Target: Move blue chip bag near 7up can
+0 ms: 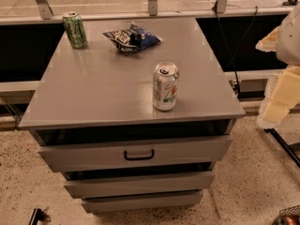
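Sitting apart: one blue chip bag [132,37], the 7up can [165,86], one green can [75,29]; the gripper [276,102] is cropped right, open.

A green can [75,30] stands at the far left corner of a grey drawer cabinet [93,93].

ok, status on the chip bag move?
Claw at right edge, off the cabinet top. Blue chip bag back centre, apart from 7up can near front. Green can back left, out of the way.
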Robot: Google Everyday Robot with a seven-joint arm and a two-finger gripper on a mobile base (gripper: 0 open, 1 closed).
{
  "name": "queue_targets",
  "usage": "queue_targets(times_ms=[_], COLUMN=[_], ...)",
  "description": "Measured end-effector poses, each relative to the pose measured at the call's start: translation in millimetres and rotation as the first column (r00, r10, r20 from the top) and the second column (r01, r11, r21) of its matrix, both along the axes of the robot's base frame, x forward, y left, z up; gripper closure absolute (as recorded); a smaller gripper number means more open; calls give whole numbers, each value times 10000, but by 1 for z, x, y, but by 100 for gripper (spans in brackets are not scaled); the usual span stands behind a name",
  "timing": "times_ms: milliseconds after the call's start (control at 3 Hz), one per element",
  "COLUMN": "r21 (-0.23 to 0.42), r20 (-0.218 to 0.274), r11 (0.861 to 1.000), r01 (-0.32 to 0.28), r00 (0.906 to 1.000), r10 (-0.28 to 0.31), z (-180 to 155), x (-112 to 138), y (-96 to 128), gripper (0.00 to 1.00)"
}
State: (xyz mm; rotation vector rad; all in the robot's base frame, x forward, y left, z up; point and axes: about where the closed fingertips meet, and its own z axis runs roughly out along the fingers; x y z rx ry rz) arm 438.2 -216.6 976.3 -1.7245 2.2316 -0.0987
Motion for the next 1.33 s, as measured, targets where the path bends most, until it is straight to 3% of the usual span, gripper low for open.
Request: queue_targets(times_ms=[333, 667, 1000, 1333], r21=[76, 528, 1107, 1149], r20=[228, 920, 1964, 2862], r11=[9999, 9980, 9888, 9744], r01=[-74, -360, -1001, -1934], r00=[9997, 9953, 9775, 9457], r10=[72, 310, 769, 1540], z=[5, 13, 16, 18], x=[8, 49, 112, 182], y=[2, 14, 43, 90], gripper=[0, 0, 0, 0])
